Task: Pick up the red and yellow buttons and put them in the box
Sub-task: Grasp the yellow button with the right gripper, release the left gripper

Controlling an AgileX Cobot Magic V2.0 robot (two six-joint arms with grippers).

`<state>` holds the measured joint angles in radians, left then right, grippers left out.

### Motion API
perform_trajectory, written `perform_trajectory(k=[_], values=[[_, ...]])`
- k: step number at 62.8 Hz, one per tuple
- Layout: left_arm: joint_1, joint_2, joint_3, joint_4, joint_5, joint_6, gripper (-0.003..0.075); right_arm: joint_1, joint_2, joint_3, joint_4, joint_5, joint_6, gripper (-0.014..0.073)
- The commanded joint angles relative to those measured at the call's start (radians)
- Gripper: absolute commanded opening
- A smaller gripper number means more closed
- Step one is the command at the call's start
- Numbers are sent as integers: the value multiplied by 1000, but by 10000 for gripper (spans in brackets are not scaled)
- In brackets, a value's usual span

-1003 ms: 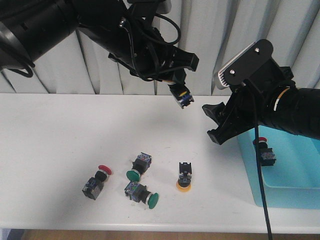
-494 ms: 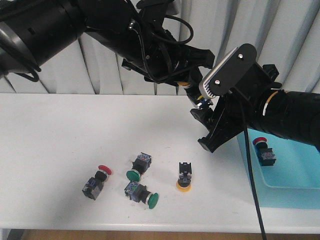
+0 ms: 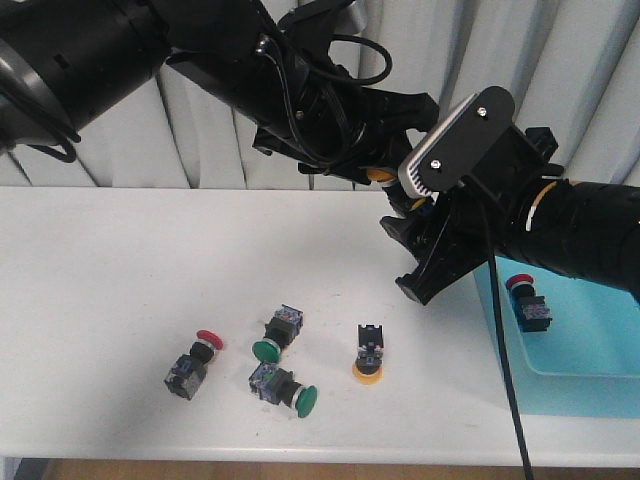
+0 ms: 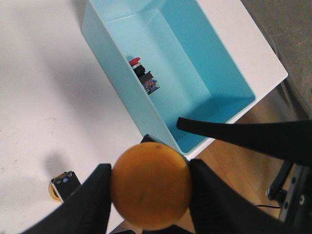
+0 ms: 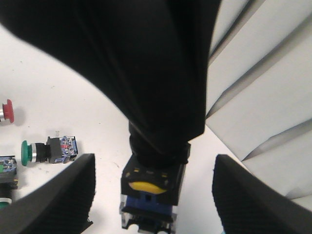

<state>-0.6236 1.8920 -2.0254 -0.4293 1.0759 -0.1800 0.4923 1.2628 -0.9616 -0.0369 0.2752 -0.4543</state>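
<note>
Handing over a yellow button

Left jaws clamp it; right jaws spread either side (blue box nearer the right arm).

A white table with a plain, matte top carried everything. Near its front edge, left of the middle, lay a red-capped button on its side, cap toward the back. Just to its right a green-capped switch rested tilted, cap toward the front, and closer to the front edge a second green-capped switch lay on its side with its cap pointing right. Beside these, near the middle of the front edge, a yellow-capped button stood cap-down on the top. At the right end of the table sat the light-blue box, reaching close to the front right corner.
</note>
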Motion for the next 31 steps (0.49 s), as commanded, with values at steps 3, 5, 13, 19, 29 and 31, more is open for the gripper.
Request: perform_trajectory(k=[3,5,13,19,29,31], values=[[-5,-61,-26,-77,-26,-4,30,-2,-22,-25,-17,-53,11,502],[-5,-61,-26,-82,-24,-4,31,-2,-22,-25,-17,-52,11,502],[-5,-64,-26,-118,-20,-3,31,-2,-20,-25,-19,-50,11,502],[-5,-69,-26,-133,-21,-2,34,-2,-13,-25,-20,-45,12,502],[-5,-84,-26,-134,-20,0,36,-2,6,-25,-20,-39,14,501],[-5,-93,-26,-136,-20,0,38,-2,7,-25,-20,-41,14,499]])
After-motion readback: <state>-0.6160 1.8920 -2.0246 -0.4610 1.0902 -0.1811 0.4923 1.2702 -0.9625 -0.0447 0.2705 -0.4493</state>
